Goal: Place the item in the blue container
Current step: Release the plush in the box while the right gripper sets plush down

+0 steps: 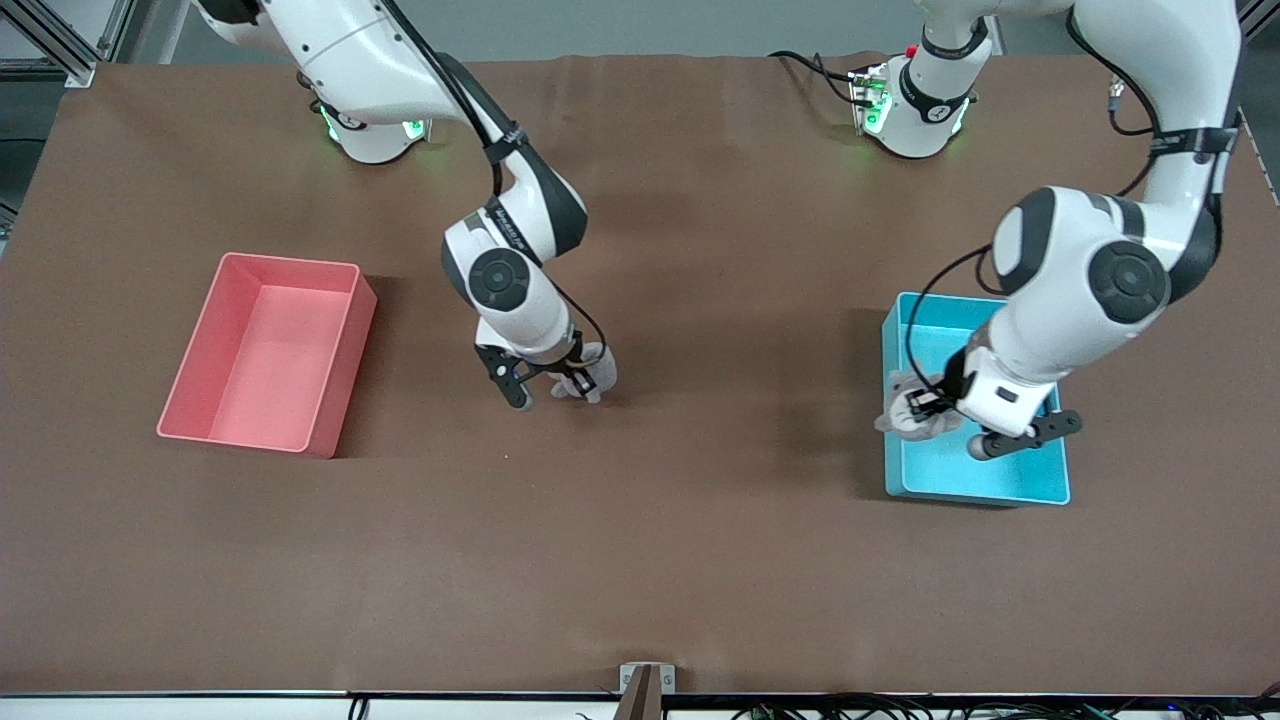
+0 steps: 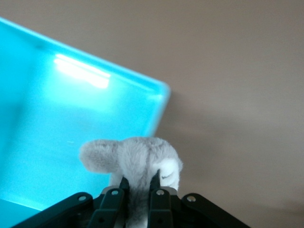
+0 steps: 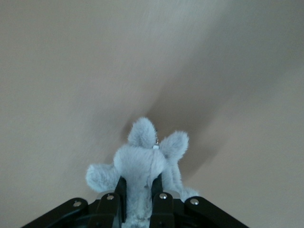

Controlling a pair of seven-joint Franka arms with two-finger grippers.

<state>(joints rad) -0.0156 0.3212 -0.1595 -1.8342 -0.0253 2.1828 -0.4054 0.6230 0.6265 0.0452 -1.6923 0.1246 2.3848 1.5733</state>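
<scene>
A small grey plush toy [image 1: 905, 405] is being held by the left gripper [image 1: 925, 410], whose two black fingers [image 2: 124, 186] are pinched tightly into the soft fur. The toy is being carried over the rim of the light blue, thin-walled rectangular plastic container [image 1: 1010, 480], at the wall of that container that faces the middle of the table. In the left wrist view, the toy [image 2: 135, 159] is being seen above the container's rounded corner [image 2: 159, 95], partly over the blue floor and partly over the brown table covering [image 2: 237, 71].

The blue container is being kept at the left arm's end of the table, well apart from the pink rectangular open-top plastic bin [image 1: 265, 350], which is lying at the right arm's end.

A second grey plush toy [image 1: 590, 375] is being gripped by the right gripper [image 1: 572, 385], its black fingers [image 3: 119, 190] closed firmly on the toy's body. This toy is being held over the bare brown table surface [image 1: 640, 560] near the table's middle, between the two bins and closer to the pink one. In the right wrist view, its ears or limbs [image 3: 142, 133] are being shown sticking out past the fingertips, with only the table covering [image 3: 142, 57] beneath.
</scene>
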